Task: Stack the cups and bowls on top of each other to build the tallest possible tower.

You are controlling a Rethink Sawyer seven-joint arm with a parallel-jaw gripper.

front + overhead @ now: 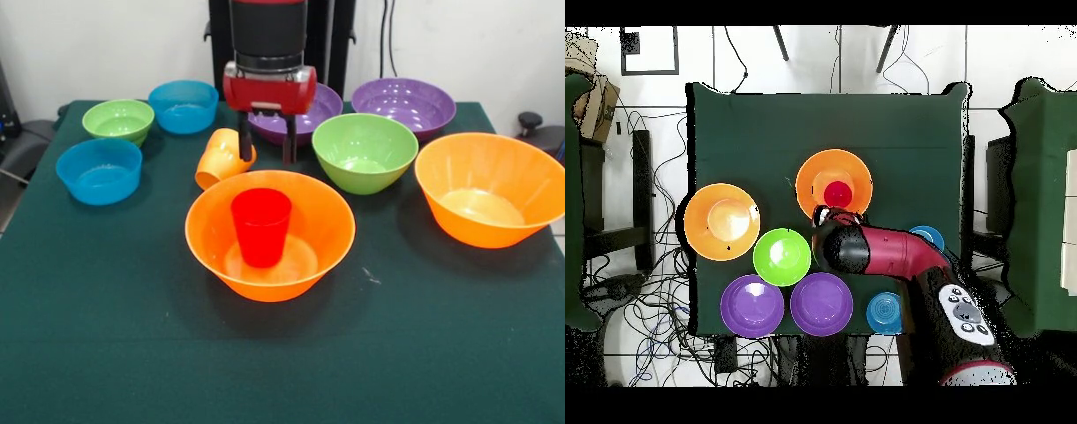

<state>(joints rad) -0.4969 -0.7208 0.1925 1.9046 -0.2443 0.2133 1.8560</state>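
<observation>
Gripper (266,148), fingers apart, hangs just beside tipped orange cup (222,157), behind red cup (261,226).

1 cup (261,226) stands upright inside 1 bowl (270,235).

You've got, on green table (895,130): orange bowl (833,180) w/ red cup (837,193) inside; 2nd orange bowl (721,221); 2 green bowls (782,257); 2 purple bowls (752,306); 2 blue bowls (884,312). Arm (885,255) overlaps centre-right.

Red cup (261,226) – orange bowl (270,233); dark green table (106,336); red-black pincer (266,146).
</observation>
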